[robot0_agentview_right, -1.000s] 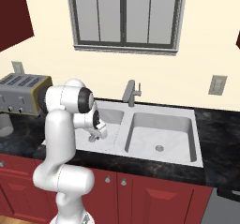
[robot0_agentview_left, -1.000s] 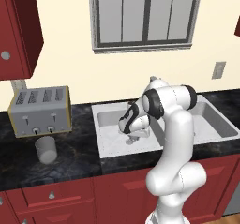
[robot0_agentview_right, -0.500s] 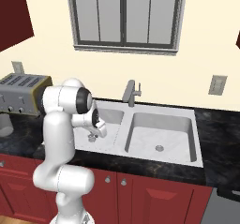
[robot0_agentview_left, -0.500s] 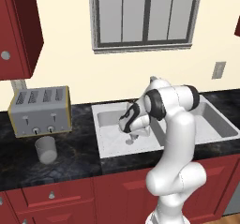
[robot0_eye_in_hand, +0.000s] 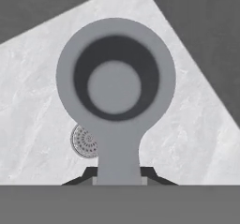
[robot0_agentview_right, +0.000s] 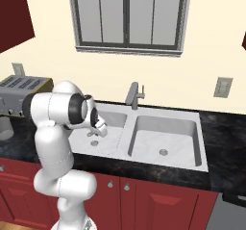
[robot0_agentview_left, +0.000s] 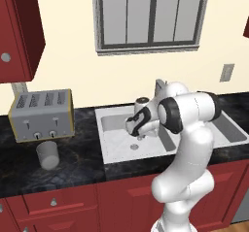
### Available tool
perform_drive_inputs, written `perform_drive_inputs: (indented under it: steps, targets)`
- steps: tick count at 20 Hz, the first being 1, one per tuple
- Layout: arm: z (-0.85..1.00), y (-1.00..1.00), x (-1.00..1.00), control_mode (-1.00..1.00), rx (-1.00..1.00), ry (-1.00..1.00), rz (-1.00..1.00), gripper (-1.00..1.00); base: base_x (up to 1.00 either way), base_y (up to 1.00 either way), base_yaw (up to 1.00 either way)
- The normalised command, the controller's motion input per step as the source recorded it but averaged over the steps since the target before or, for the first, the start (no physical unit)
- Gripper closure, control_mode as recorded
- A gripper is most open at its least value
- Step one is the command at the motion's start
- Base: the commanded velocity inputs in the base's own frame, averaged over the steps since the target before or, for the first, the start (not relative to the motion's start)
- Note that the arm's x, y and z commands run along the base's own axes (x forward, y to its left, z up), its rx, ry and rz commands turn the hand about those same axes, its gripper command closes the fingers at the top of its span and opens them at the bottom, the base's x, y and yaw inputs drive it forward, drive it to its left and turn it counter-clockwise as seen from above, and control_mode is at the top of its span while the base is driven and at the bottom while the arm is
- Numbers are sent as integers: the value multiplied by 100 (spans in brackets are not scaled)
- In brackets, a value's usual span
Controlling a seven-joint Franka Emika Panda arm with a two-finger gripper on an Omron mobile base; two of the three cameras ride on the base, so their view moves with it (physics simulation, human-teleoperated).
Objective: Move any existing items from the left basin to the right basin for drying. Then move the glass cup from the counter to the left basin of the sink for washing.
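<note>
In the hand view a small grey metallic item (robot0_eye_in_hand: pixel 115 85) with a round hollow top and a short stem stands up between my dark fingertips (robot0_eye_in_hand: pixel 150 173). My gripper (robot0_eye_in_hand: pixel 117 176) is shut on its stem, just above the floor of the left basin (robot0_eye_in_hand: pixel 37 92) and close to the drain (robot0_eye_in_hand: pixel 83 141). From the base views, the gripper (robot0_agentview_left: pixel 139 133) (robot0_agentview_right: pixel 94 132) hangs low inside the left basin (robot0_agentview_left: pixel 115 141) (robot0_agentview_right: pixel 113 122). The glass cup (robot0_agentview_left: pixel 47 154) stands upright on the black counter (robot0_agentview_left: pixel 73 163), in front of the toaster. The right basin (robot0_agentview_right: pixel 166 134) has nothing in it.
A silver toaster (robot0_agentview_left: pixel 43 114) sits at the back left of the counter. The grey faucet (robot0_agentview_right: pixel 134 95) rises behind the divider between the basins. Dark red cabinets run below the counter, and a window is set in the wall above the sink.
The jaws have closed around the small grey item. The arm has moved.
</note>
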Motion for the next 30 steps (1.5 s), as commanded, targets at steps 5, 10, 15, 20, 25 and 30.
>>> perform_drive_inputs:
  steps: [5,10,15,20,25,30]
  targets:
    - [52,0,-20,-100,0,-4,-7,100,0,0,0]
    - [61,0,-11,-100,0,0,-7,100,0,0,0]
    - [67,0,-11,-100,0,0,-6,100,0,0,0]
    - [60,0,-17,-100,0,0,-6,100,0,0,0]
    - [45,0,-46,-100,0,0,-7,100,0,0,0]
    - [35,-3,-65,-100,0,0,-8,100,0,0,0]
